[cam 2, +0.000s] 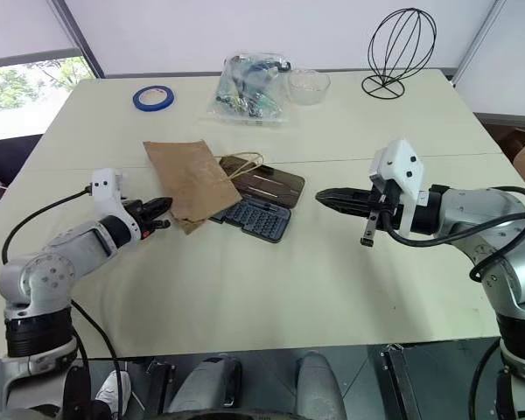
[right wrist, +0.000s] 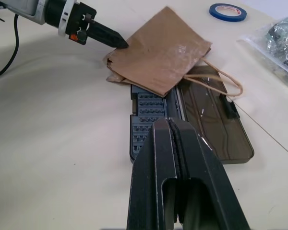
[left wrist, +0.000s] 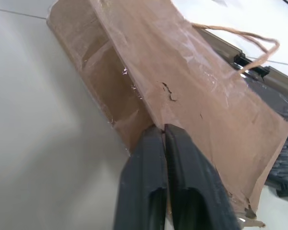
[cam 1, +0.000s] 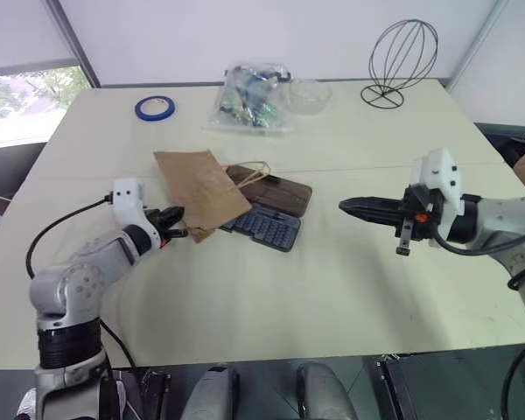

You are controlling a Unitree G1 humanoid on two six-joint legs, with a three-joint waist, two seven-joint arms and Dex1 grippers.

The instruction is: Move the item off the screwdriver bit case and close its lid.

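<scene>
On the table [cam 1: 350,262]: screwdriver bit case [cam 1: 267,226] lies open mid-table, lid [cam 1: 278,188] flat on its far side.
Paper bag [cam 1: 199,190]: lies over the case's left part, handles across the lid.
Left gripper [cam 1: 178,222]: arm low, reaching rightward, fingers pinched together on the bag's near-left edge.
Right gripper [cam 1: 348,206]: raised right of the case, pointing left, fingers closed on nothing.

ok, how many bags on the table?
2. The brown paper bag lies partly over the open bit case, its near edge at the left gripper. The clear plastic bag of parts sits at the far side.
</scene>
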